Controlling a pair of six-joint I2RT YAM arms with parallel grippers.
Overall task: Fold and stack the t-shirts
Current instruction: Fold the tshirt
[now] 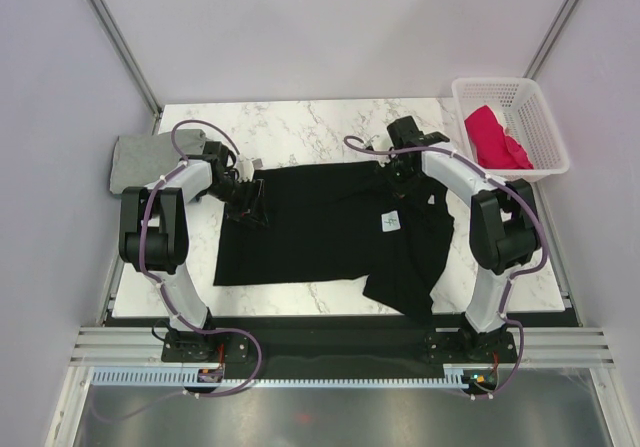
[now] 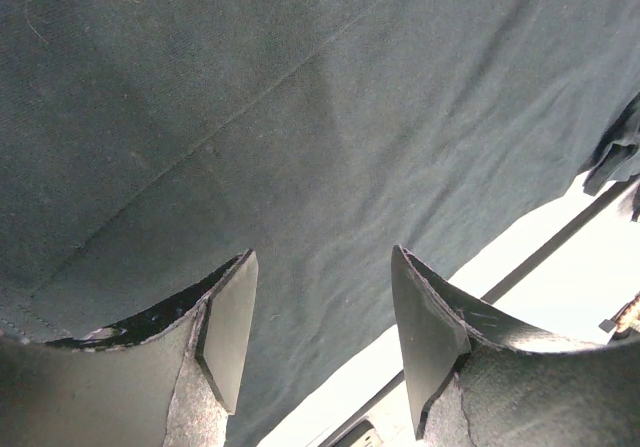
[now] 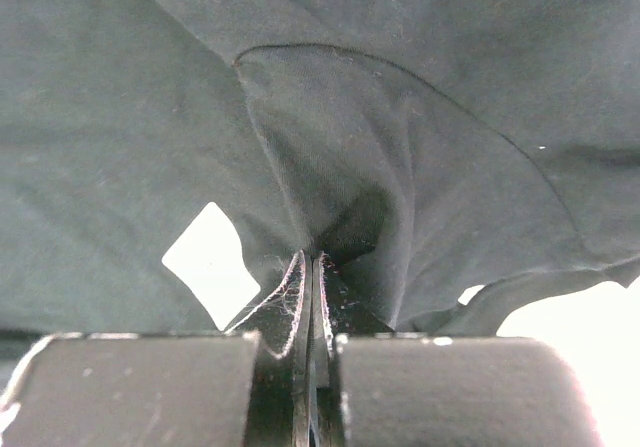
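Observation:
A large black t-shirt (image 1: 320, 232) with a small white neck label (image 1: 391, 222) lies spread on the marble table (image 1: 300, 127); its right part is bunched and rumpled. My left gripper (image 1: 247, 204) hangs open over the shirt's left edge. In the left wrist view the left gripper (image 2: 320, 337) has its jaws wide apart with black cloth (image 2: 300, 117) beyond them and nothing between them. My right gripper (image 1: 403, 183) is at the shirt's upper right. In the right wrist view the right gripper (image 3: 312, 259) is shut on a pinched fold of the black cloth (image 3: 330, 157).
A folded grey t-shirt (image 1: 140, 157) lies at the table's far left. A white lattice basket (image 1: 545, 132) stands off the back right corner and holds a crimson-pink t-shirt (image 1: 493, 135). Bare marble shows behind the black shirt and along the near edge.

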